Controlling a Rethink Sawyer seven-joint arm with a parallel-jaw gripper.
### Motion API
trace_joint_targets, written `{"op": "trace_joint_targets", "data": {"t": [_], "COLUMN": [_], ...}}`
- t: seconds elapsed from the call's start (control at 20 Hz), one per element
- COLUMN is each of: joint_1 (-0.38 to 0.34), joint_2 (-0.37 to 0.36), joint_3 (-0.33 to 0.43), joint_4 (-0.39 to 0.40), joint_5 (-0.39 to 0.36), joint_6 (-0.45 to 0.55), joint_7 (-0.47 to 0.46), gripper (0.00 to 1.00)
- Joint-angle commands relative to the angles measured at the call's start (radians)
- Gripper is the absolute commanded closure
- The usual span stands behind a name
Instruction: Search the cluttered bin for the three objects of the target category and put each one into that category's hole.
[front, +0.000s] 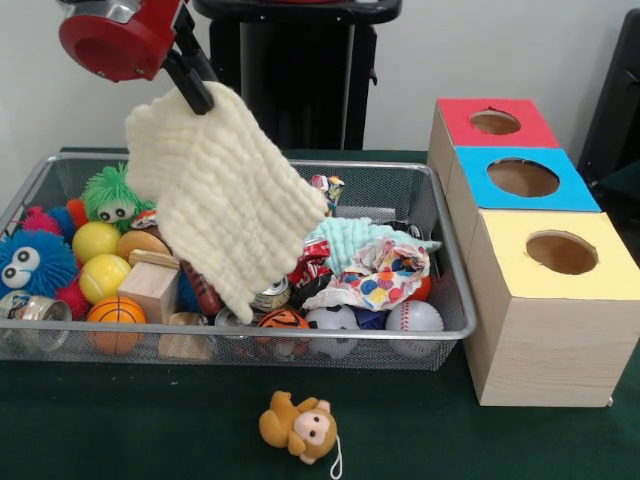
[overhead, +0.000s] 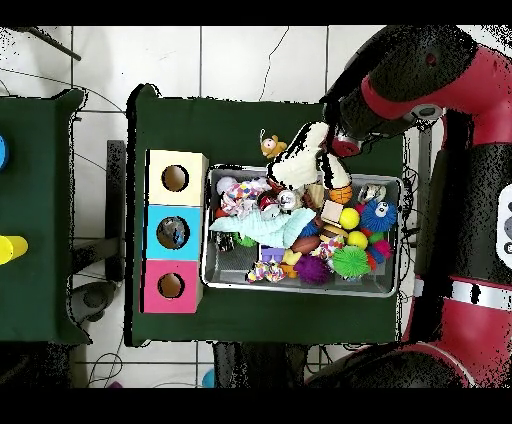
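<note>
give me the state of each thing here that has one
gripper: shut on the cream cloth
cream cloth: lifted, hanging over the bin
wire bin: full of clutter
red box, blue box, yellow box: top holes open
monkey toy: lying on the table outside the bin

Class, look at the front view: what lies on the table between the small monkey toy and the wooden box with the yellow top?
Nothing: between the orange monkey plush toy and the yellow-topped wooden box only bare green table cloth shows in the front view.

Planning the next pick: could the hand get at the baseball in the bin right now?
Probably not: the hand is shut on the cream cloth, though the baseball lies uncovered on top.
</note>
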Motion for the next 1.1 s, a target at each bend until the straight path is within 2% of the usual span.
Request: {"op": "trace_joint_targets", "data": {"t": [0.05,0.45,0.7,0.95,1.1], "joint_1": [0.007,0.009,0.012,0.012,0.012], "joint_2": [0.018,0.021,0.046,0.070,0.105], "joint_3": [-0.048,-0.049,-0.028,-0.004,0.022], "joint_4": [0.011,-0.056,-0.102,-0.166,-0.235], "joint_5": [-0.061,-0.120,-0.163,-0.240,-0.321], "joint_6": [0.027,0.241,0.282,0.345,0.392], "joint_7": [-0.007,-0.077,-0.101,-0.160,-0.232], "gripper": [1.00,1.00,1.00,1.00,1.00]}}
